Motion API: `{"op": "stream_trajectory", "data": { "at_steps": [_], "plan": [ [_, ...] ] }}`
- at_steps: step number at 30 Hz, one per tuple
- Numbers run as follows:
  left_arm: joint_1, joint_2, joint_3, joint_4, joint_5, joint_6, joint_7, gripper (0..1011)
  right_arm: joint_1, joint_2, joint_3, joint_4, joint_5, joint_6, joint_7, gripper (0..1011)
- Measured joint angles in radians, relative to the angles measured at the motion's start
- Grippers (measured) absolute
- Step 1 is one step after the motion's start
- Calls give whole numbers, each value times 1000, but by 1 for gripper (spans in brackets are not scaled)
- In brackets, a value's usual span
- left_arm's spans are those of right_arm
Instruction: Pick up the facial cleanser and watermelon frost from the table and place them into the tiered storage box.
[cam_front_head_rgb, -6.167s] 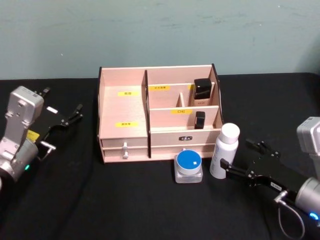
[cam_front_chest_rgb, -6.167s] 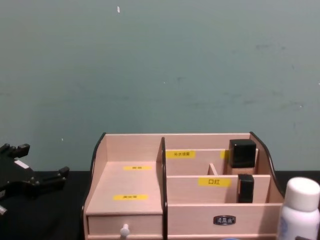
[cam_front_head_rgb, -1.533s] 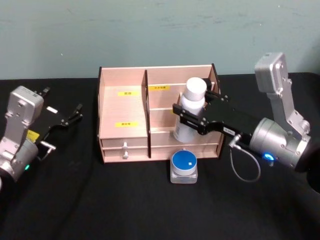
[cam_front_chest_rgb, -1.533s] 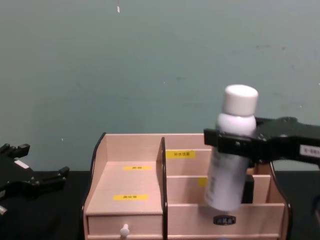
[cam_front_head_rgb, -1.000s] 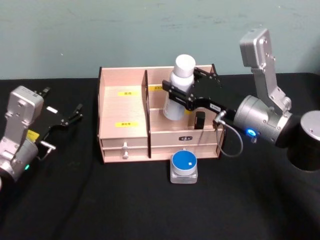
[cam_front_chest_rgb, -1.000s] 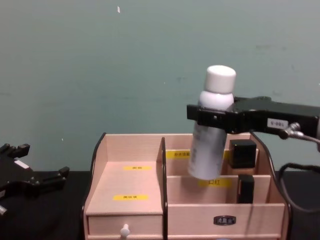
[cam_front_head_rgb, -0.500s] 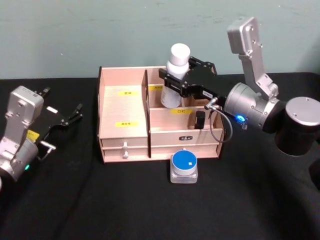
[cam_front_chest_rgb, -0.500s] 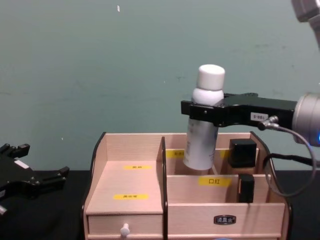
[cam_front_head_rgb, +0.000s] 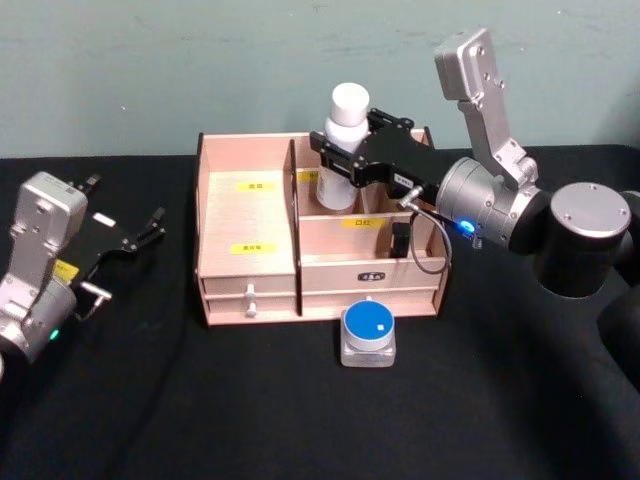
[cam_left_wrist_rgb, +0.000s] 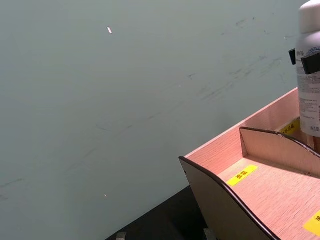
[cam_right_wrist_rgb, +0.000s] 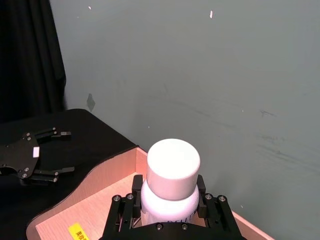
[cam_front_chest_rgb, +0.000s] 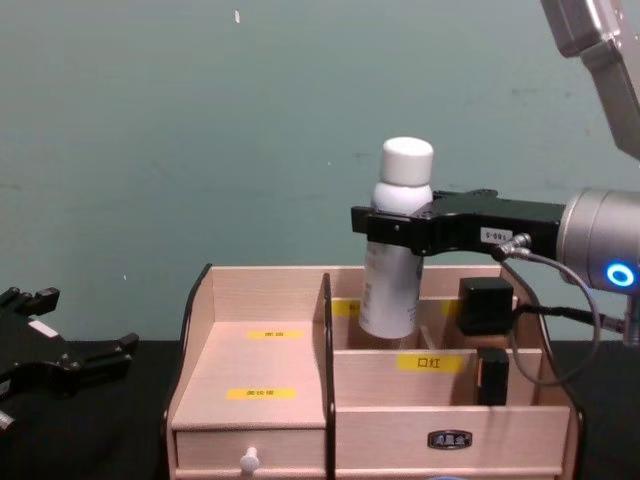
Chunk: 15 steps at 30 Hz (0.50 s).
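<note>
A box sits mid-table, towards the back. A jar stands just before its right half. The right gripper, reaching in from the right, clasps an upright bottle whose base sits below the rim in the rear compartment, right of the divider. Farther right, a block stands behind a smaller block. The left gripper rests well left of the box.

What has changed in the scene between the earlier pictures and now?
The right gripper closed its jaws on the white bottle, lifted it and carried it leftward to the rear compartment of the tiered storage box. The left gripper and box stayed put; the blue-lidded jar barely shifted.
</note>
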Motion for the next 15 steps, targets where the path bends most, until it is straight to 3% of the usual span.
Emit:
{"op": "stream_trajectory", "data": {
  "at_steps": [15],
  "plan": [
    [0,0,0,0,0,0,0,1001,25,-19,-7,49,-23,-8,12,605]
  ]
}}
